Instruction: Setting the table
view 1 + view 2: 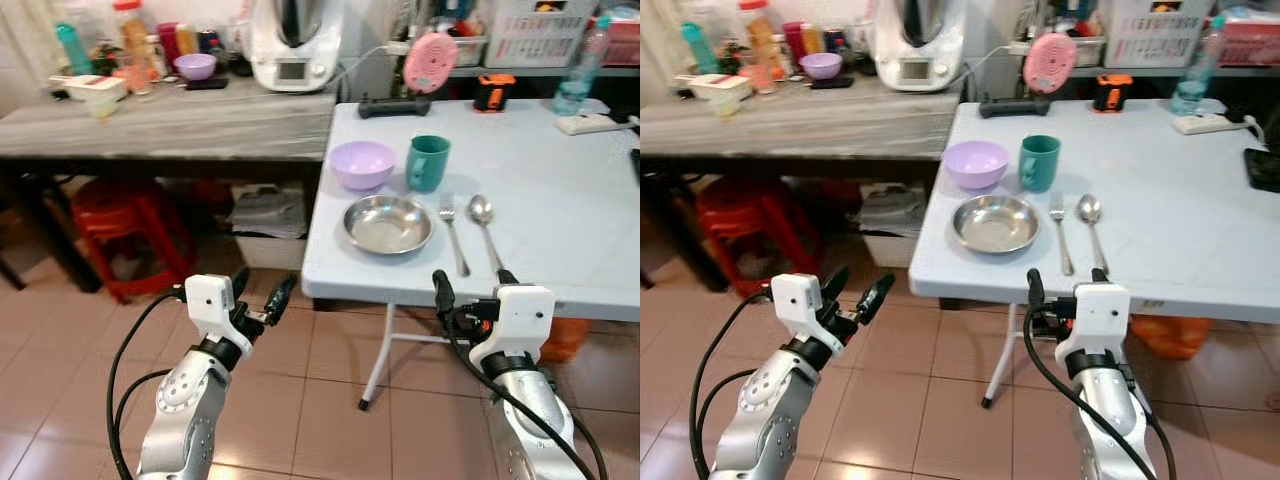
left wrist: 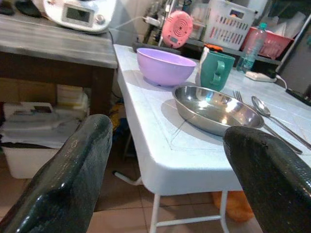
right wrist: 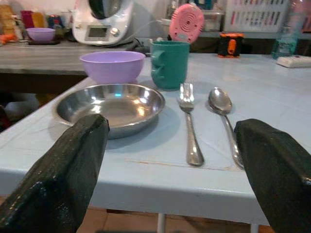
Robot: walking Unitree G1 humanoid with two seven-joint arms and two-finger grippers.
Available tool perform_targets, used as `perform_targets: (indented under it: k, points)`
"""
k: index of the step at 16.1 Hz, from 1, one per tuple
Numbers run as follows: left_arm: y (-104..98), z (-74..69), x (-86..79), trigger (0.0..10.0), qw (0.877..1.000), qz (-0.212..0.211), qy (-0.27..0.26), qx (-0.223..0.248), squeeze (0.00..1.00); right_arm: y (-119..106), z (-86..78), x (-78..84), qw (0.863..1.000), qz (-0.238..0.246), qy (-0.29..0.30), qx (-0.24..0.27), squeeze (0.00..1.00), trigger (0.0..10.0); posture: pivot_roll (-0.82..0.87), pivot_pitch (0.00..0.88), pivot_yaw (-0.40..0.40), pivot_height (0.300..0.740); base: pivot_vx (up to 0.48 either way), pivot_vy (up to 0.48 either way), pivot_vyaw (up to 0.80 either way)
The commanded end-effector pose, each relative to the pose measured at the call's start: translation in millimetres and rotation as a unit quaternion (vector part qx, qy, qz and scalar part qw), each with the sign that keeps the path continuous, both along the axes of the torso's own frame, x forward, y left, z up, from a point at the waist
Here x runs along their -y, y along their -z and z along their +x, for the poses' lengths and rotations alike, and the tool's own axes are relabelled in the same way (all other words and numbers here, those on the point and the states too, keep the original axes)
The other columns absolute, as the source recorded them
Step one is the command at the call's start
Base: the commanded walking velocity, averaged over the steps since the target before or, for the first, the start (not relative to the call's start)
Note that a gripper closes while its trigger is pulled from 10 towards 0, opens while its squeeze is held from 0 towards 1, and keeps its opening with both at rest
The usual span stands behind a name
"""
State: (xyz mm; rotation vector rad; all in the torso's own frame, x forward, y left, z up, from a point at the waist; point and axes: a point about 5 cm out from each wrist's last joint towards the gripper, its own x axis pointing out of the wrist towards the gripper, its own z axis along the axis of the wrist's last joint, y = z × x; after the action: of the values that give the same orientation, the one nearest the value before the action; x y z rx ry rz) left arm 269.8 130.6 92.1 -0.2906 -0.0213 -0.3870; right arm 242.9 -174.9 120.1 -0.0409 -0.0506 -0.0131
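Near the front left corner of the pale blue table lies a place setting. A steel plate sits closest to the front edge, with a fork just beside it on the right and a spoon next to the fork, both lying with their handles toward the front edge and apart from each other. Behind the plate, toward the left edge, stands a purple bowl, and just beside it on the right a green mug stands upright with its handle turned toward the bowl. Bowl, mug and plate are close together but not touching.

At the table's back edge lie a black bar-shaped thing, an orange and black device and a water bottle, with a white power strip near the far right.

The left gripper hangs in front of the table and to its left, over the tiled floor, its fingers spread wide and holding nothing. The right gripper is held just before the front edge, below the fork and spoon, its fingers also spread wide and empty.

A grey wooden counter adjoins the table's left edge and carries a white kitchen machine, a second purple bowl and bottles. A red stool stands under it.
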Motion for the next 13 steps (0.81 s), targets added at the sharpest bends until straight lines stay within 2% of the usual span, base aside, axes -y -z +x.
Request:
perform_targets:
  k: [1,13]
  points:
    - [-6.7,1.7,-3.1,10.0,1.000,0.001,-0.002,0.010,0.00,-5.2,-0.4,1.1,1.000,-0.002,0.004,0.009,0.00,10.0,-0.09,0.006,0.075,0.740,0.274,0.000,0.00]
    - [-8.5,-1.6,-8.9,10.0,1.000,0.008,-0.005,0.009,0.00,-4.0,-0.3,-1.0,1.000,0.004,0.007,0.009,0.00,10.0,-0.08,0.016,0.078,0.740,0.275,0.000,0.00]
